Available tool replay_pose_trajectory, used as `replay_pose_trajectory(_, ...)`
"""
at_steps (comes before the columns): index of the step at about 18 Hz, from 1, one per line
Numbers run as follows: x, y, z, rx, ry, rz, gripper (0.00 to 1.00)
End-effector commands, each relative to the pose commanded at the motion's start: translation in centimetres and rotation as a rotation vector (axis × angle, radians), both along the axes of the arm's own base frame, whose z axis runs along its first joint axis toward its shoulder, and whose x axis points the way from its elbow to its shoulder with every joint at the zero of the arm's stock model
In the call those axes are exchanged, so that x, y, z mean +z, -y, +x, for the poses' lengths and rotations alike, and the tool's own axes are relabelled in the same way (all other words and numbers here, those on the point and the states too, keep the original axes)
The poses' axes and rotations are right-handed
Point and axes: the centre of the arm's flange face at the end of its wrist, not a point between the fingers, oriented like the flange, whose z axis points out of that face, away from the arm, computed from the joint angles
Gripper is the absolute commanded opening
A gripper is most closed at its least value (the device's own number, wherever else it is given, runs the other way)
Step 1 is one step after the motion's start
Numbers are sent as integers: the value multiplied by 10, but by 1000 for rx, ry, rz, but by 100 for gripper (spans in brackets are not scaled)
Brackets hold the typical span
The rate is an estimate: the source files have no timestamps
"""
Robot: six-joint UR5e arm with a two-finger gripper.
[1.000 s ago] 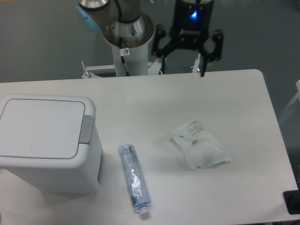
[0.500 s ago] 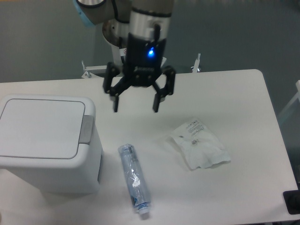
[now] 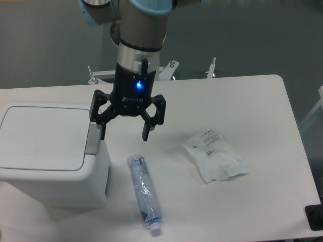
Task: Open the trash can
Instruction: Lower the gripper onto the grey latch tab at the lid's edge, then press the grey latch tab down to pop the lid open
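A white surface (image 3: 242,96) with rounded corners is seen under even, diffuse light. Behind it, a dull grey-green floor (image 3: 262,35) is shown. A small black object (image 3: 315,218) is seen at the lower right edge.

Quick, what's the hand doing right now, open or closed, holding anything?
Hand: open, fingers spread wide, holding nothing; its left fingertip sits beside the grey tab of the trash can.
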Motion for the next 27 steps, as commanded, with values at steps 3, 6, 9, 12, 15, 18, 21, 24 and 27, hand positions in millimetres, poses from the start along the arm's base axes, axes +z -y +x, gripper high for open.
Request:
replay_pose_trajectory(3, -5, -2, 4, -8, 6, -7, 100)
replay_pose_trajectory(6, -6, -3, 6, -11, 8, -8, 100)
replay_pose_trajectory(9, -17, -10, 11, -25, 19, -20, 100)
replay_pose_trajectory(12, -29, -10, 12, -31, 22, -27, 100)
replay_pose_trajectory(15, -32, -8, 12, -29, 10, -15, 100)
replay_pose_trajectory(18, -33, -9, 11, -30, 10, -16, 100)
replay_pose_trajectory(21, -30, -8, 12, -29, 7, -13, 100)
replay_pose_trajectory(24, -2, -6, 10, -17, -19, 22, 100)
replay_pose_trajectory(27, 22, -1, 9, -20, -58, 53, 100)
